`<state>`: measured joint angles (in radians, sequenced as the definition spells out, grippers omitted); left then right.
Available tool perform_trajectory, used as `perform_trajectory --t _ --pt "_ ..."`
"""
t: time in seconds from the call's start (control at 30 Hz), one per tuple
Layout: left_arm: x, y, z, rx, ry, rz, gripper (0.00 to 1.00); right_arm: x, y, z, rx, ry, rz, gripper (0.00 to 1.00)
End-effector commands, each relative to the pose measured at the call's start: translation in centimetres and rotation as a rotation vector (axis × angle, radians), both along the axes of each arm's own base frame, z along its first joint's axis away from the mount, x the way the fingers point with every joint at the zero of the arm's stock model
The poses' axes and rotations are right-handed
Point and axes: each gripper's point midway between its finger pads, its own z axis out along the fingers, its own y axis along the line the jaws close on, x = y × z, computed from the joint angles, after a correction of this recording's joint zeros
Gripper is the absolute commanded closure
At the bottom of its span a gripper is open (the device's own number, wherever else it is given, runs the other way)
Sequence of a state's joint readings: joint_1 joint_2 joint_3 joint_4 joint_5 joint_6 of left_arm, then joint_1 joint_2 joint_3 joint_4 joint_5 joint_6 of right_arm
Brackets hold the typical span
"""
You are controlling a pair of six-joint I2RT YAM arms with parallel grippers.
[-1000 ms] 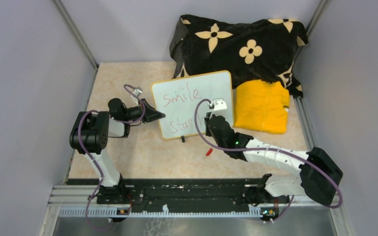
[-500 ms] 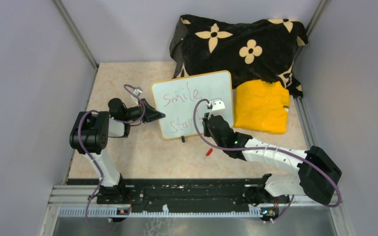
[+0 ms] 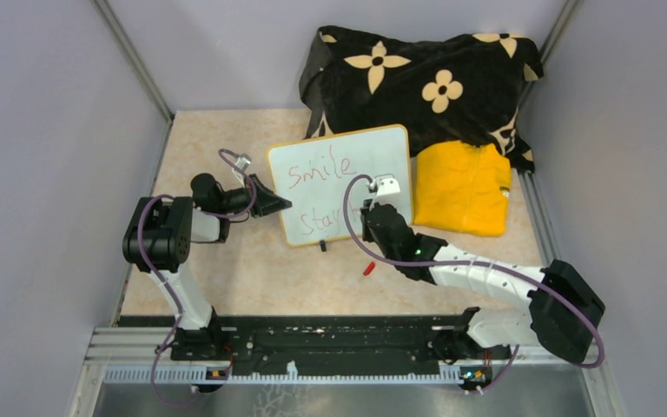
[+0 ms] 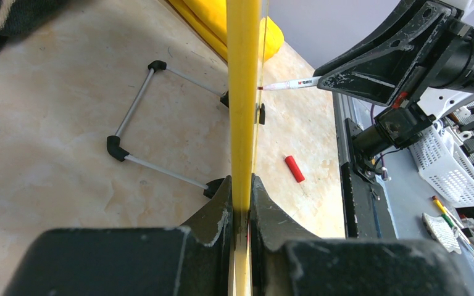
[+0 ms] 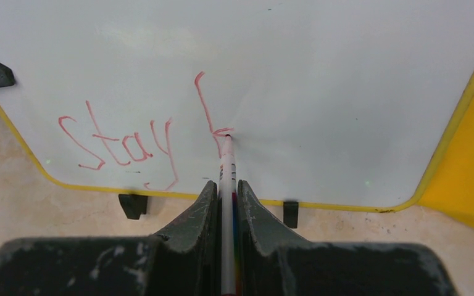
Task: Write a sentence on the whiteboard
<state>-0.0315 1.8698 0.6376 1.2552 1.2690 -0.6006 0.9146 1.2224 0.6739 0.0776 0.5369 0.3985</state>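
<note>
My left gripper [image 4: 241, 190] clamped on edge of whiteboard [image 3: 340, 182], upright on worktop [image 3: 243, 269]. My right gripper [image 5: 225, 187] grasping marker [image 5: 226, 157], tip on sentence [image 5: 123, 145], letter unfinished. Risk: excess tip pressure tilts whiteboard; marker slips in grip, stroke skews.

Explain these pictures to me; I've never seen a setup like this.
These are two robot arms bolted to a table, each ending in a two-finger gripper. One picture looks down from above and behind the arms. The other two come from cameras on the wrists. The left gripper clamps the edge of a standing whiteboard. The right gripper holds a marker with its tip on the board, partway through a red sentence: "smile" above, "stay" and the start of another letter below. A red cap lies on the table. A dark flowered blanket and a yellow cloth lie behind the board.
</note>
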Motion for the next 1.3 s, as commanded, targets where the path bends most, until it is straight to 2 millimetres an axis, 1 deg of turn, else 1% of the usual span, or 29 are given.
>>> perform_trajectory --t 0.0,0.2,0.27,0.43,0.53,0.7,1.0,1.27 --pt "0.2 -0.5 -2.5 0.030 0.065 0.029 1.00 0.5 -1.8 1.1 0.012 -0.033 -0.075 1.00" --pt "0.2 -0.5 -2.5 0.030 0.063 0.026 1.00 0.2 -2.2 1.3 0.015 -0.035 -0.076 1.00" --pt "0.2 -0.5 -2.5 0.030 0.063 0.028 1.00 0.0 -2.0 1.8 0.037 -0.043 -0.057 1.00" --pt "0.2 -0.5 -2.5 0.030 0.062 0.028 1.00 -0.2 -1.9 4.0 0.088 -0.094 -0.035 1.00" --pt "0.1 -0.5 -2.5 0.030 0.064 0.028 1.00 0.2 -2.0 4.5 0.084 -0.103 -0.046 1.00" --pt "0.1 -0.6 -2.5 0.030 0.062 0.026 1.00 0.7 -1.7 4.6 0.090 -0.103 -0.047 1.00" --pt "0.2 -0.6 -2.5 0.031 0.063 0.026 1.00 1.4 -1.2 4.3 0.099 -0.096 -0.047 1.00" --pt "0.2 -0.6 -2.4 0.030 0.062 0.026 1.00 1.5 -1.3 3.2 0.087 -0.075 -0.052 1.00"
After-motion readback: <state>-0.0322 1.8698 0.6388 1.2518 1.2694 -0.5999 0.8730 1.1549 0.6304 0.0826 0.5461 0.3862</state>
